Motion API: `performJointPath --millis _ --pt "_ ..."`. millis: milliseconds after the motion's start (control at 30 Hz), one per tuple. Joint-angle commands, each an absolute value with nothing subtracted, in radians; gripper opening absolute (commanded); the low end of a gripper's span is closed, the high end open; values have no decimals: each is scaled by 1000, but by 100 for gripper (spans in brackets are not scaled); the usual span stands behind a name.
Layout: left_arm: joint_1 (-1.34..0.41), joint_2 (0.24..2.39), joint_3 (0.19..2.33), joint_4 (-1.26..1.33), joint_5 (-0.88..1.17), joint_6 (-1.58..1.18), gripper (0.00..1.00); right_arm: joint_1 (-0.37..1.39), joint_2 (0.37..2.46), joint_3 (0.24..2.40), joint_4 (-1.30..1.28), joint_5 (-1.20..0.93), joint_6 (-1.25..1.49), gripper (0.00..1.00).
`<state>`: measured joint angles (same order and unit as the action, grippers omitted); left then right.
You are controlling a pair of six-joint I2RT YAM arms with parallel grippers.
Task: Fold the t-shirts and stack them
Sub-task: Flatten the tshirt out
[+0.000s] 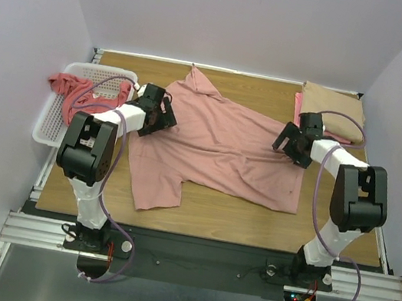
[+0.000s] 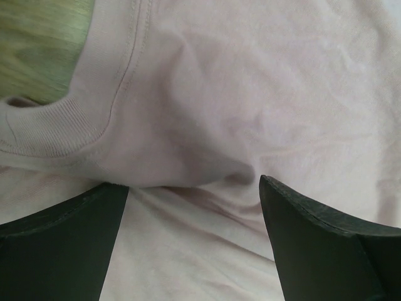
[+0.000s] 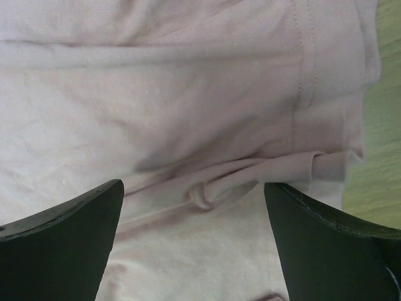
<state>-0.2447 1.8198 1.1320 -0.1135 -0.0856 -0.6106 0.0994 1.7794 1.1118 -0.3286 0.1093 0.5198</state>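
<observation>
A dusty-pink t-shirt (image 1: pixel 217 146) lies spread across the middle of the table, one sleeve toward the near left, a corner pointing to the back. My left gripper (image 1: pixel 162 116) is open, low over the shirt's left edge; its wrist view shows the ribbed collar (image 2: pixel 44 128) and pink cloth between the fingers (image 2: pixel 313 244). My right gripper (image 1: pixel 289 146) is open over the shirt's right edge; its view shows a hem seam (image 3: pixel 304 75) and a small fold (image 3: pixel 207 194). A coral-red tee (image 1: pixel 79 88) lies in the basket. A folded tan tee (image 1: pixel 332 111) lies on a bright pink one (image 1: pixel 298 105) at back right.
A white mesh basket (image 1: pixel 54 121) stands at the table's left edge. Grey walls close in the back and both sides. Purple cables loop off both arms. Bare wood (image 1: pixel 235 219) shows in front of the shirt.
</observation>
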Motion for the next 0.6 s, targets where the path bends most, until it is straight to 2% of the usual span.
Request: performJointPath --millis 0,100,267,400,567 --pt "-241 1775 1152 -164 -69 -581 98 103 1668 1105 -314 127 502 100" --pt "-242 1656 1060 -160 -57 -595 98 103 1562 1004 -324 114 500 100" --pt "-248 1403 835 -230 -133 -653 98 103 1260 801 -396 120 531 100" --pt "-255 1189 663 -293 -164 -757 98 101 1149 677 -440 94 541 99" --pt "-259 1034 554 -457 -202 -909 98 101 1152 635 -445 12 545 85"
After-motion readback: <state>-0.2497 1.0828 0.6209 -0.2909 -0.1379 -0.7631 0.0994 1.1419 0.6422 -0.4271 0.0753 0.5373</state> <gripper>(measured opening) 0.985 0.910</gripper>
